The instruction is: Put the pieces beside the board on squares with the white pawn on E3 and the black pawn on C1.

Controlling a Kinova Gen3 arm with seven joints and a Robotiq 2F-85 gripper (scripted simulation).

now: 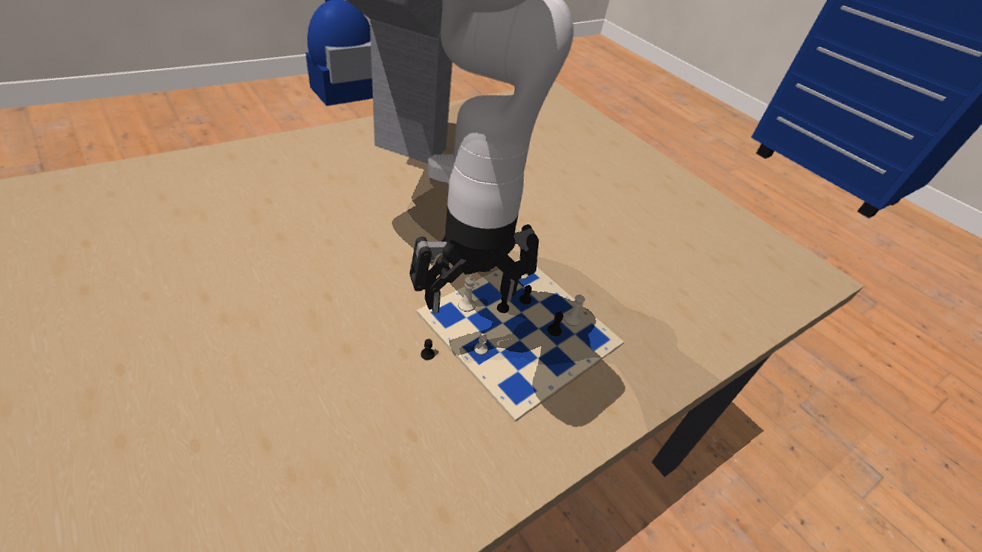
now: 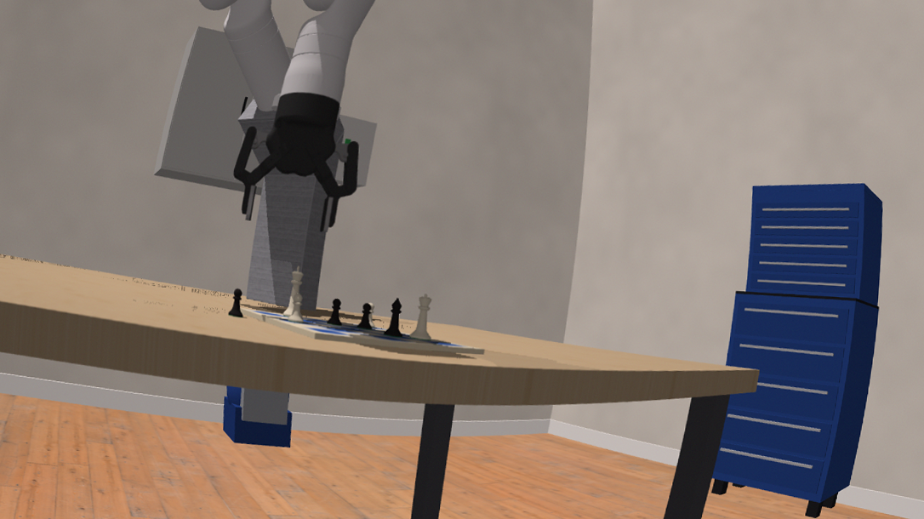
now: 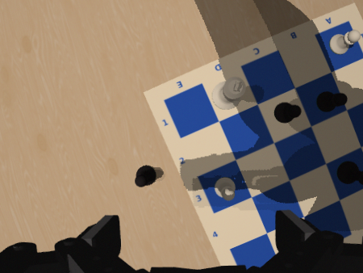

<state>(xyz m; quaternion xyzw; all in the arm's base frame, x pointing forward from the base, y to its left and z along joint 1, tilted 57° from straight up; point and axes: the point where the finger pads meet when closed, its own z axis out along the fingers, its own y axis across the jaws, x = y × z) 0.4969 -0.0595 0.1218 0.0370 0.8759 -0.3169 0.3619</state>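
Observation:
The white pawn [image 1: 481, 344] [image 2: 296, 309] [image 3: 224, 188] stands upright on blue square E3, its base inside the square. The black pawn [image 1: 428, 349] [image 2: 236, 304] [image 3: 145, 175] stands upright on the table, beside the board's edge near rows 2 and 3. On the board [image 1: 517, 414] [image 3: 157, 97], C1 is a blue square with no piece on it, partly in shadow. My gripper [image 1: 468, 302] [image 2: 287, 222] [image 3: 197, 230] is wide open with nothing between its fingers. It hangs well above the board and pieces.
A tall white piece [image 1: 467, 297] [image 3: 227, 94] stands on D1, beside C1. Black pawns stand on C2 [image 3: 284, 112] and B2 [image 3: 326, 101], a black bishop [image 2: 395, 319] [image 3: 348, 172] on B4, and a white pawn [image 3: 339, 44] on A1. Another tall white piece [image 1: 577, 312] [image 2: 423, 319] stands farther right.

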